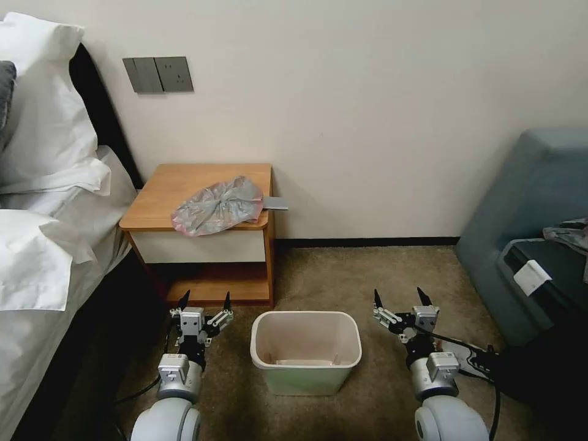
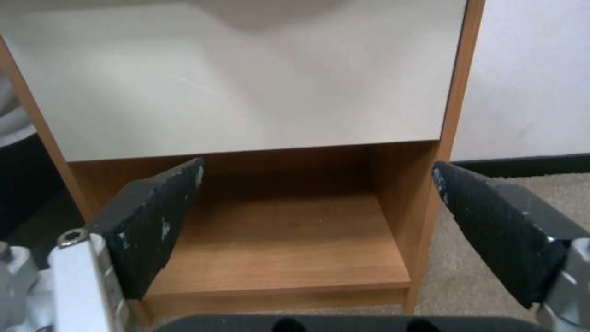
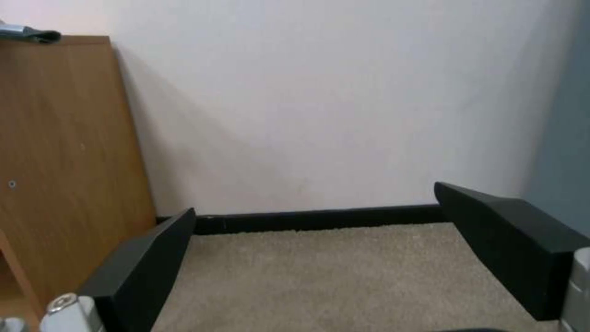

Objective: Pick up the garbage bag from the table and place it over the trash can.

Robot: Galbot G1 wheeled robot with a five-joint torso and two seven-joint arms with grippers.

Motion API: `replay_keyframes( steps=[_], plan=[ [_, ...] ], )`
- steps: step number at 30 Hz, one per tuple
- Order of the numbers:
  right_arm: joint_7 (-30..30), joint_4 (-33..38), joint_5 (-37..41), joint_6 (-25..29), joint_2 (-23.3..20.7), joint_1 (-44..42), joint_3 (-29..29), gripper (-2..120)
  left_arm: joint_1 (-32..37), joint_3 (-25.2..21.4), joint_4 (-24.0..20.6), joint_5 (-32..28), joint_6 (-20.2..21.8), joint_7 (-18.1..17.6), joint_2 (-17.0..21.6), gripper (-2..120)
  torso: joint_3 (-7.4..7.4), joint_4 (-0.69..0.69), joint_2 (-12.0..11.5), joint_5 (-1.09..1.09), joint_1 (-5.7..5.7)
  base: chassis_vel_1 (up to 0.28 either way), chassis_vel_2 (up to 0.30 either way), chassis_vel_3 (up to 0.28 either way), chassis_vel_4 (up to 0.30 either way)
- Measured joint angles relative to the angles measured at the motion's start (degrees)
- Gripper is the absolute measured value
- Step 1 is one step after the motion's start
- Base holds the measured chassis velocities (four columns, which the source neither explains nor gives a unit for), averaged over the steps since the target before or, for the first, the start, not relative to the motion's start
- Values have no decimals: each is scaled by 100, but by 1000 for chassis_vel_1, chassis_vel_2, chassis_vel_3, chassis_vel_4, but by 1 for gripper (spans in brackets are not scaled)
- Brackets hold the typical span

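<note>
The garbage bag [image 1: 217,206] lies crumpled at the table's [image 1: 165,196] front right corner; the trash can [image 1: 306,350] sits on the carpet between the left gripper [image 1: 204,300] and right gripper [image 1: 400,297], both spread wide and empty

Left gripper [image 1: 205,300]: arm low, extended forward, fingers [image 2: 154,221] spread apart, holding nothing. Right gripper [image 1: 399,298]: arm low, extended forward, angled slightly leftward, fingers [image 3: 516,240] spread apart, holding nothing.

The thin, crinkly, see-through grey plastic garbage bag [image 1: 217,206] looks shiny. The light-brown wooden table [image 1: 168,193] is smooth. The cream plastic trash can [image 1: 306,370] looks matt.
</note>
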Motion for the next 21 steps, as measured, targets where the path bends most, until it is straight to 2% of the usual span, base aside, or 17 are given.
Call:
replay_keyframes(
  steps=[21],
  plan=[
    [0,0,0,0,0,0,0,100,0,0,0,-1,0,0,0,98,0,0,0,0,0,0,0,0,0]
  ],
)
